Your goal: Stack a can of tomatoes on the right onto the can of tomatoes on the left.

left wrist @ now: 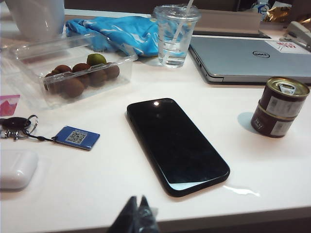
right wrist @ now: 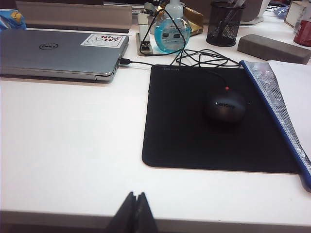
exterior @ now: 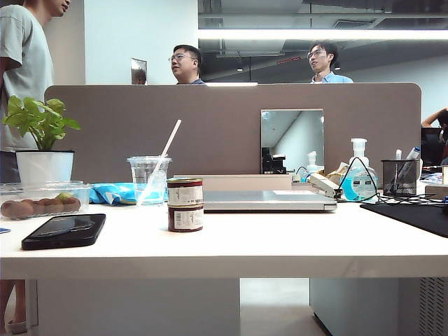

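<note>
White bench [exterior: 280,245], two tomato cans already stacked: upper can [exterior: 185,191] sits square on lower can [exterior: 185,218], just in front of the laptop's [exterior: 266,201] left end, near the plastic cup [exterior: 148,178] w/ straw. Left wrist view shows the same stack, pull-tab lid up top, both upright, no lean visible.

Step in hand, my read: stacking is done, this looks like the finish/retreat phase. No can left on the right side of the bench. Neither arm shows in the exterior view.

Left pincer [left wrist: 135,218]: tips pressed together, nothing between them, low at the near bench edge, well apart from the stack, phone [left wrist: 176,144] lying between. Right pincer [right wrist: 136,216]: also closed tight, empty, at the near edge in front of the mouse pad [right wrist: 194,121], far from the cans.

Next move, judged: nothing more needed on the cans; arms only need to stay clear so the stack isn't bumped. If a check is wanted, confirm the upper rim is seated on the lower lid.

Writing/brands:
- Laptop: Dell logo on lid; sticker reads "NICE TRY" in right wrist view.
- Mouse [right wrist: 224,106]: "Lenovo", small red dot on it.
- Key tag [left wrist: 76,138]: blue w/ QR code, text too small.
- Can labels: white panels w/ print, unreadable.
- Sanitizer bottle [right wrist: 170,34]: label present, can't read.
</note>
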{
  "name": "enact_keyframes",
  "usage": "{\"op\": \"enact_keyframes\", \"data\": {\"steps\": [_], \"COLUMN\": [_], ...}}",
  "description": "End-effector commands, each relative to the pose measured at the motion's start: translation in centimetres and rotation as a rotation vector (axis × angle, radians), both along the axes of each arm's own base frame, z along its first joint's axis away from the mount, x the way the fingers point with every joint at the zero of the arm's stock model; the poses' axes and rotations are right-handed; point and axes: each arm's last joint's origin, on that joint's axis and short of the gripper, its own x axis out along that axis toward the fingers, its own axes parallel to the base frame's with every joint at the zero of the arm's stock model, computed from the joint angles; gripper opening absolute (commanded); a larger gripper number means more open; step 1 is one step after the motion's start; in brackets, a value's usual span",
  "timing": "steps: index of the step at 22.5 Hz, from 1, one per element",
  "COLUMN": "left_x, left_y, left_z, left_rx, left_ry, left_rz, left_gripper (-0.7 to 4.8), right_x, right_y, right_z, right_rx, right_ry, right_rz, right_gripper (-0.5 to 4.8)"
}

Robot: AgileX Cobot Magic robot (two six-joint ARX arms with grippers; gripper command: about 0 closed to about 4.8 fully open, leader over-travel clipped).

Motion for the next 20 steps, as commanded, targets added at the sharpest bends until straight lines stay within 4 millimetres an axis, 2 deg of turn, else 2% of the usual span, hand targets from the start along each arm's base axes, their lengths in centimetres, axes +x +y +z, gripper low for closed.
{"op": "enact_keyframes", "data": {"steps": [1,7,20], "left_x": [-0.03,-0.03,-0.03], "left_y": [-0.02,0.23,0.28], "left_z": [0.10,-0.06,-0.12], "left_rx": [0.036,0.051,0.051], "left_ry": [-0.004,0.014,0.020], "left_rz": [-0.010,0.076,0.093], "left_gripper": [-0.02,-0.02,-0.02], "right_x": [-0.02,-0.02,-0.02], "right_y": [0.02,0.02,0.02], "right_z": [0.25,0.25,0.24], "right_rx": [0.001,0.001,0.001], "right_ry": [-0.013,-0.013,-0.013], "right_rz": [0.003,0.003,0.003], "right_gripper": [-0.05,-0.04,-0.04]}}
